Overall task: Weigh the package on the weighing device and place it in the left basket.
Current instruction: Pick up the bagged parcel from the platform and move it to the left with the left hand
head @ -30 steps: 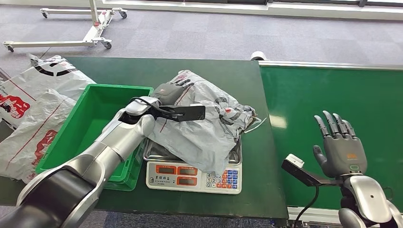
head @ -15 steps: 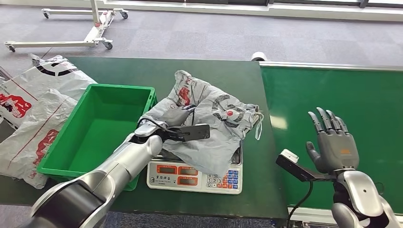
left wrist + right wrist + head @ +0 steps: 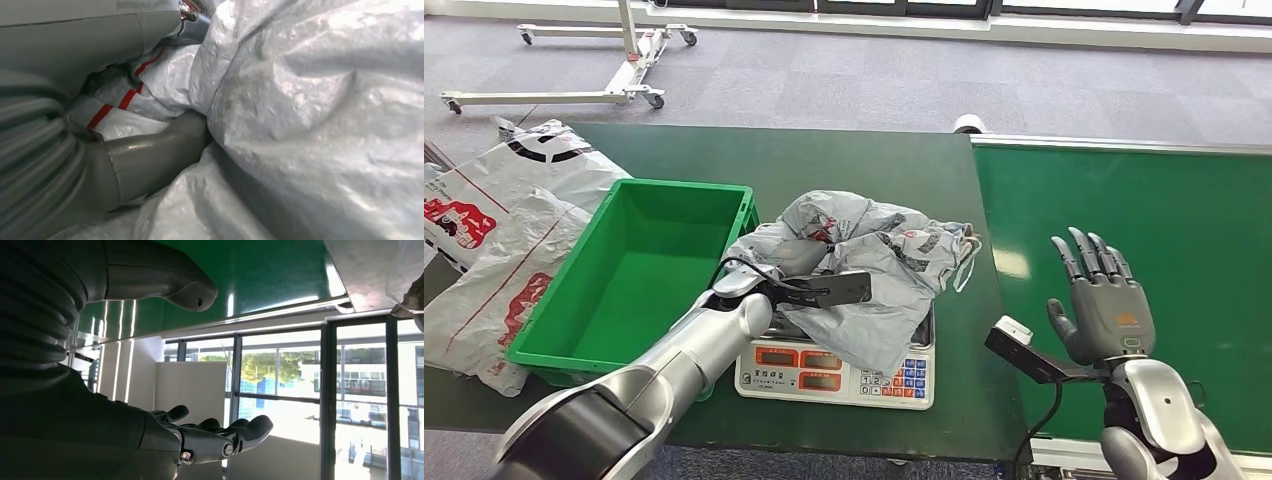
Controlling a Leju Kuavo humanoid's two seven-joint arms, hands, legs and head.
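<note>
Package (image 3: 864, 270) on scale (image 3: 829, 370), bunched around gripping left hand (image 3: 799, 262) fingers (image 3: 155, 155).

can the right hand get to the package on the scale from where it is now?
Probably yes: the right hand hangs open over the green belt, nothing between it and the package, though the left hand already grips it.

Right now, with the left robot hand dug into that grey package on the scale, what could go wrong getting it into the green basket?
1. The left robot hand grips only a bunched fold of the grey package, so the slick plastic may slip out on lifting.
2. The package drapes over the scale and its front edge; a trailing flap could snag and drag the scale.
3. The green basket sits close beside the scale; a low swing might catch the package on its rim.
</note>
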